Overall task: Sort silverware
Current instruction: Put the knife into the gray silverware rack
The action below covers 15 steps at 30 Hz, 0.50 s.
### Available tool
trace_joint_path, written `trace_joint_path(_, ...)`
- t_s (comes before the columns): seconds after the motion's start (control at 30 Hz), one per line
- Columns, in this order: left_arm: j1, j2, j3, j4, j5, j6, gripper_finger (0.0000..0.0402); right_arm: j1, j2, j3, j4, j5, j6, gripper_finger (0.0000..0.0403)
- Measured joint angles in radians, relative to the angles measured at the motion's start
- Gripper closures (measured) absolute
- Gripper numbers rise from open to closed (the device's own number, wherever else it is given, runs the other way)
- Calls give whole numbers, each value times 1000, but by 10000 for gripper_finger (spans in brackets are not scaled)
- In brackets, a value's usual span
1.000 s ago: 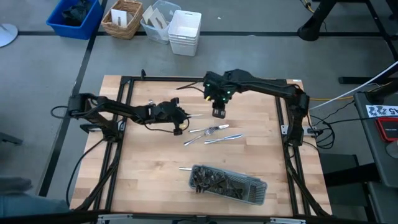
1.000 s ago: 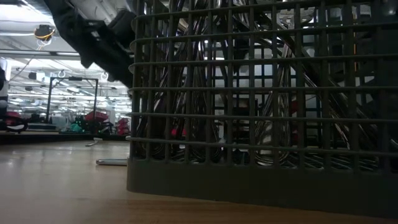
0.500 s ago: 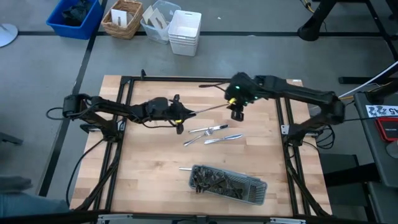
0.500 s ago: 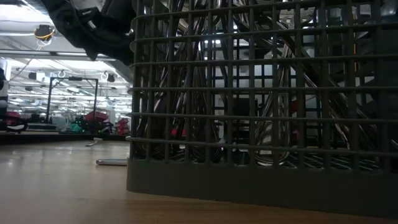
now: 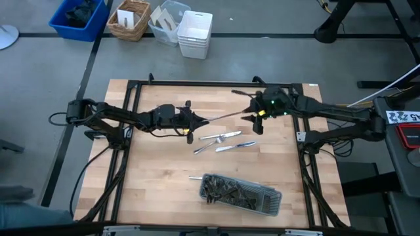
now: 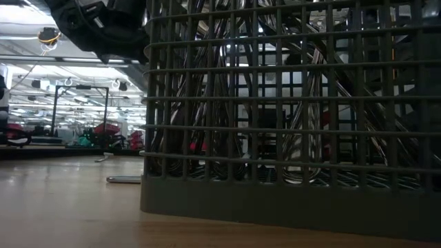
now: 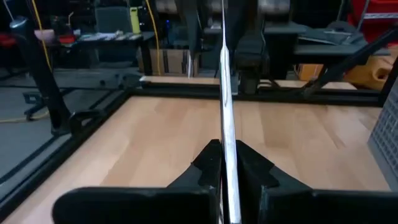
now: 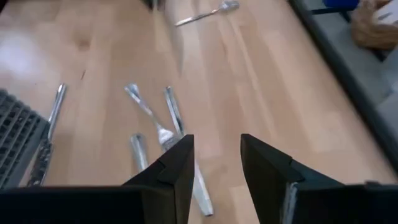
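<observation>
Two grippers in play: my left gripper, near table centre toward 10 o'clock, is clamped on one long slim piece of silverware pointing toward 3 o'clock. Over the last second my right gripper has swung from above the loose silverware out toward 2 o'clock, fingers apart and empty, so its tips now stand just beside the held piece's far end; I judge a handover is being set up. Most pieces sit in the grey mesh tray at 6 o'clock.
</observation>
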Motion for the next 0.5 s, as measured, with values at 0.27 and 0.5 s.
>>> trace_joint_path(0.27, 0, 0, 0, 93, -1, 14, 389, 0, -13, -283, 550, -18, 33, 269)
trace_joint_path(0.5, 1, 0, 0, 166, -1, 35, 389, 0, -13, -336, 870, -107, 33, 269)
